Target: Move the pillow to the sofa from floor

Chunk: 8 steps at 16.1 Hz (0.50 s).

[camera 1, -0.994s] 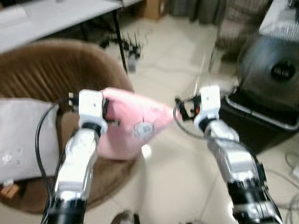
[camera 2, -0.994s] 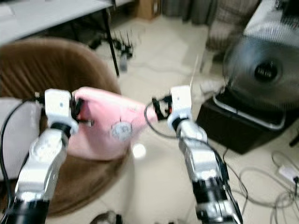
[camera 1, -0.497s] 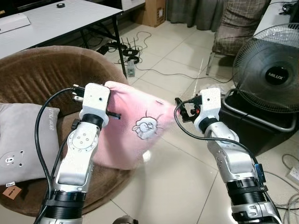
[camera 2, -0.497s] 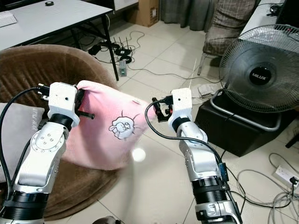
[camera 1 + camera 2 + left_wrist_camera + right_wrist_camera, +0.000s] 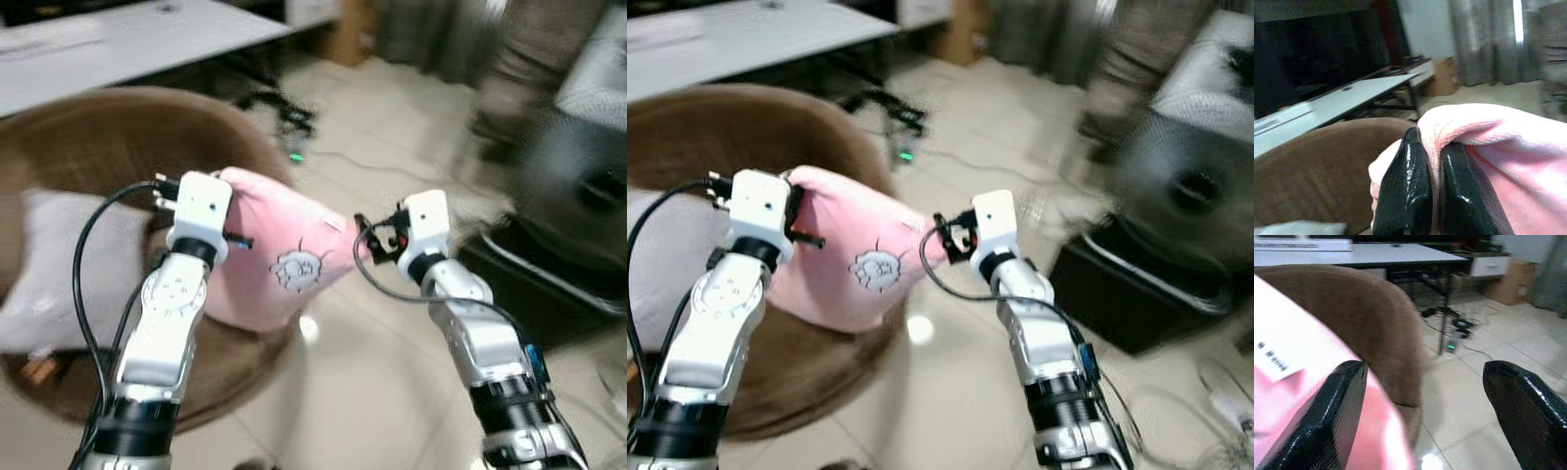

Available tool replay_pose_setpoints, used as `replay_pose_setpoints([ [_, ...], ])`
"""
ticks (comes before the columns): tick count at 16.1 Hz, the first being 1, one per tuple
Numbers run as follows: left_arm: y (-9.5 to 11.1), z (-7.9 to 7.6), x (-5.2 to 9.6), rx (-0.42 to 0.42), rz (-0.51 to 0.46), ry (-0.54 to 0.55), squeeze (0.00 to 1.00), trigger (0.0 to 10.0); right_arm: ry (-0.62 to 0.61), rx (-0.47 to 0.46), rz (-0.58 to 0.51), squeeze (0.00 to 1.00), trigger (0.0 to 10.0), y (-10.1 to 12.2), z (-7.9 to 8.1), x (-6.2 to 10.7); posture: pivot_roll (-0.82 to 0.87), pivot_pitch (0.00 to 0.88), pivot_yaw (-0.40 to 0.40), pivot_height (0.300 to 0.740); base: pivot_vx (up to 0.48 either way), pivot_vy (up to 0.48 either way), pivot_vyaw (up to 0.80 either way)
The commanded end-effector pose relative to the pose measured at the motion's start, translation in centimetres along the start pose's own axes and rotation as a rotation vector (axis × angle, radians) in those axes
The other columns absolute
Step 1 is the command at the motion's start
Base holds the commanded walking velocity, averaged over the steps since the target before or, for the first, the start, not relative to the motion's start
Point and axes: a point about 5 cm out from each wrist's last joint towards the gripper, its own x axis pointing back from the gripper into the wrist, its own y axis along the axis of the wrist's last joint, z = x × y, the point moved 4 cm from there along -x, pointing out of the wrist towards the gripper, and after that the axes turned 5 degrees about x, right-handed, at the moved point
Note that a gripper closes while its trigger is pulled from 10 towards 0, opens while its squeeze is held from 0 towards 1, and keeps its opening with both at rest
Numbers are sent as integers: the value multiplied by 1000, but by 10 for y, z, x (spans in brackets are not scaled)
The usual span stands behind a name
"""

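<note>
Two silver arms, black at the elbow ends. Each wrist carries a white boxy camera housing behind its gripper. Left gripper [image 5: 1432,193]: two long glossy black fingers. Right gripper [image 5: 1422,404]: same shiny black fingers, rounded tips. Black cable loops from each wrist housing back along the forearm. Round screws on left forearm joint. Small blue tag on right forearm.

Brown round sofa [image 5: 88,147] sits on pale tiled floor [image 5: 372,392]; grey cushion [image 5: 59,264] lies on its seat. Pink pillow [image 5: 284,264] hangs over sofa's right edge, prob. touching it – blurred. Cables [image 5: 279,108] lie on floor beyond
</note>
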Motion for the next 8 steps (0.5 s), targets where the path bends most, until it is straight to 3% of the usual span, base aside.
replay_pose_setpoints([
  [1,15,8,-5,-15,-56,31,0,10000,15,4,-10,0,10000,3,2,-3,75,0,-3,740,349,0,800],
  [5,13,7,-5,-23,-48,19,0,10000,-4,1,-3,0,10000,0,-2,-2,70,0,1,740,352,0,800],
  [8,13,3,-9,-25,-45,-9,0,10000,-85,-19,15,0,10000,-5,-15,-1,60,0,18,740,352,0,0],
])
